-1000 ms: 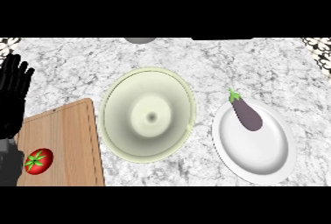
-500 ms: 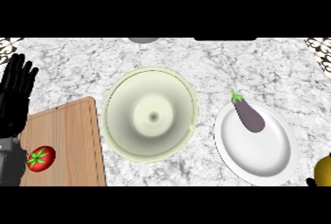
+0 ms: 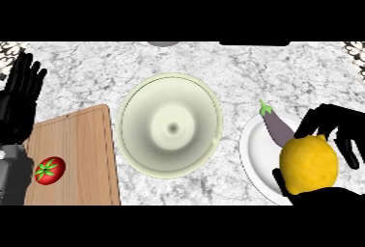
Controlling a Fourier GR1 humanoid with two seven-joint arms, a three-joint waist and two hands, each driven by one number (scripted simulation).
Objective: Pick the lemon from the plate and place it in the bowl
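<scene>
the right hand [image 3: 335, 126] came in at the view's 4 o'clock, its black fingers curled over the top and far side of the lemon [image 3: 308, 165], with more of the hand showing dark beneath the fruit at the lower edge. the hand was grasping the lemon. the lemon, large and bright yellow in the view, sat over the near right part of the white plate [image 3: 254, 155]; whether it touched the plate or was lifted off it could not be told from this steep angle.

on the same plate an eggplant [image 3: 276, 126] lay tilted, its green stem pointing toward 11 o'clock and its purple body running down toward the lemon, where the fruit covered its lower end.

the bowl [image 3: 170, 125], pale green and wide, stood at the centre of the marble counter [image 3: 235, 72], just beside the plate on its 9 o'clock side, the two rims close together. nothing lay inside the bowl.

at 8 o'clock a wooden cutting board [image 3: 78, 140] lay beside the bowl, its right edge near the bowl's rim. a red tomato [image 3: 49, 170] with a green calyx rested on the board's near left part.

the left hand [image 3: 20, 96] showed at the 9 o'clock edge, released, fingers straight and pointing up, resting apart from the board's far corner and holding nothing.
</scene>
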